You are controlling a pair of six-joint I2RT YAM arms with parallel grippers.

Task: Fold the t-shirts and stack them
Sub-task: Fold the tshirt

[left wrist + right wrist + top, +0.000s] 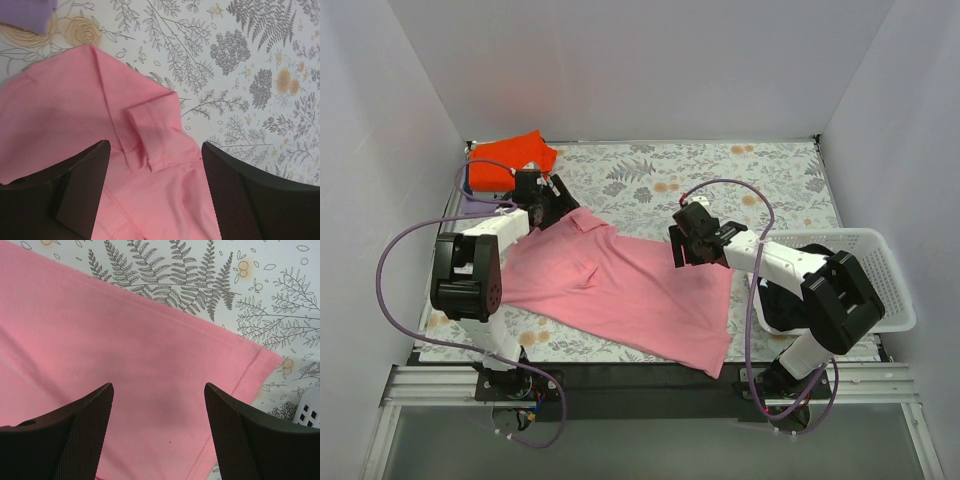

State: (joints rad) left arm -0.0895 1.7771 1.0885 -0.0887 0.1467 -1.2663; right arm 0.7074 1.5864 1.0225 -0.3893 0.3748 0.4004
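A light pink t-shirt lies spread across the floral table cover, slanting from upper left to lower right. Its sleeve with the folded cuff shows in the left wrist view. My left gripper hovers over the shirt's upper left corner, jaws open with only cloth below them. My right gripper stands open above the shirt's right hem corner, nothing between its fingers. A bright orange-red t-shirt lies folded at the back left.
A white mesh basket sits at the right edge, partly behind the right arm. A purple item lies under the orange-red shirt at the left. White walls close in on three sides.
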